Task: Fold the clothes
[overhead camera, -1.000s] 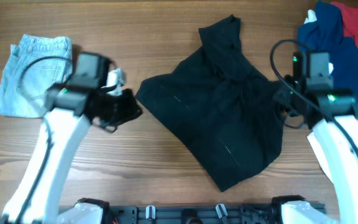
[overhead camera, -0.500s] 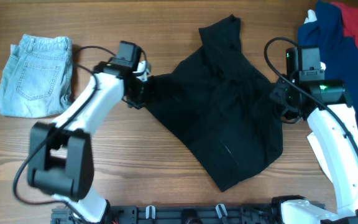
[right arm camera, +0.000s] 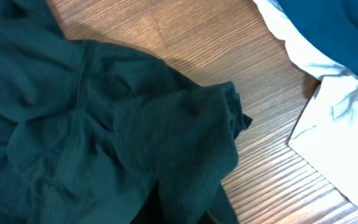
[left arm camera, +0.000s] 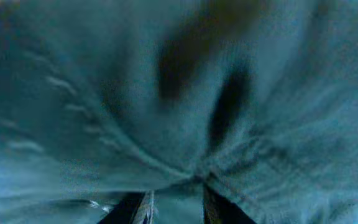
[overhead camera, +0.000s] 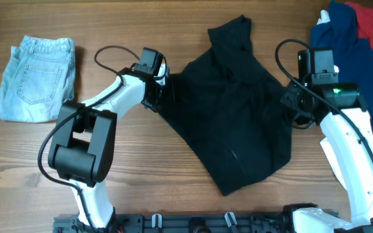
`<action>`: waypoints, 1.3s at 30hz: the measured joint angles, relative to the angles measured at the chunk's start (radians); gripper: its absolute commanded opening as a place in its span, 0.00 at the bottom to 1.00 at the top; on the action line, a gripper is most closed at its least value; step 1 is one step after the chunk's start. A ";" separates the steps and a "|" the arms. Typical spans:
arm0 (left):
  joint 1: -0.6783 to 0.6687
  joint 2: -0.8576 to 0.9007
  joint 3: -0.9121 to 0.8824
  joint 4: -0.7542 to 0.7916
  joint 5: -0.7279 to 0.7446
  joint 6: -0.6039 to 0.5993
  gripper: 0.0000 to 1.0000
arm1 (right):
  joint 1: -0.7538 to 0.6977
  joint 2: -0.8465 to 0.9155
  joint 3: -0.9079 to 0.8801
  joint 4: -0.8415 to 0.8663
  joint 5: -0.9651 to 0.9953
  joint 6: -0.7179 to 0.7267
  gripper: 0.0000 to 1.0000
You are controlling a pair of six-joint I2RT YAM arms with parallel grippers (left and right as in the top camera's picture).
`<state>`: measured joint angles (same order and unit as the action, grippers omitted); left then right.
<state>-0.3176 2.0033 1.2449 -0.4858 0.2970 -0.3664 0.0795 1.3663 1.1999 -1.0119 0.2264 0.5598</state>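
A large black shirt point(overhead camera: 232, 123) lies crumpled in the middle of the wooden table. My left gripper point(overhead camera: 162, 90) is at the shirt's left edge. In the left wrist view its gripper point(left arm camera: 174, 208) is part open at the black shirt point(left arm camera: 166, 93), which fills the frame. My right gripper point(overhead camera: 294, 107) is at the shirt's right edge. In the right wrist view the black shirt point(right arm camera: 73, 124) drapes over the gripper point(right arm camera: 185, 214), hiding the fingers, and the fabric bunches up there as if gripped.
Folded light-blue denim shorts point(overhead camera: 36, 77) lie at the far left. A pile of navy point(overhead camera: 345, 39), red point(overhead camera: 371, 19) and white point(overhead camera: 326, 16) garments sits at the back right, close to the right arm. The white garment point(right arm camera: 340, 118) also shows in the right wrist view.
My left gripper moved up and right from bare table to the shirt's left corner and pushed that edge inward. The right arm shifted slightly and then stayed.
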 measured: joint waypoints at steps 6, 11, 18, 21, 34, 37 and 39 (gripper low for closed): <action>0.089 0.029 0.000 0.258 -0.135 0.008 0.29 | 0.000 0.000 0.000 0.011 -0.022 0.000 0.04; 0.212 0.033 0.015 0.360 -0.182 0.010 0.30 | 0.000 0.000 0.000 0.022 -0.028 0.000 0.04; 0.294 0.035 0.226 -0.075 -0.110 0.012 0.33 | 0.000 0.000 0.000 0.021 -0.029 0.000 0.04; 0.280 0.019 0.269 -0.256 -0.040 0.030 0.50 | 0.000 0.000 0.000 0.022 -0.029 0.000 0.04; -0.102 -0.039 0.106 -0.579 0.129 -0.002 0.52 | 0.000 0.000 0.000 0.014 -0.036 0.000 0.05; -0.184 -0.039 0.043 -0.568 0.157 -0.077 0.52 | 0.000 0.000 0.000 0.015 -0.036 0.000 0.05; -0.238 -0.039 0.011 -0.568 0.190 -0.120 0.53 | 0.000 0.000 0.000 0.015 -0.036 0.000 0.05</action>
<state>-0.5560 1.9648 1.2564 -1.0538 0.4870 -0.4866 0.0795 1.3663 1.1999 -0.9970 0.1905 0.5598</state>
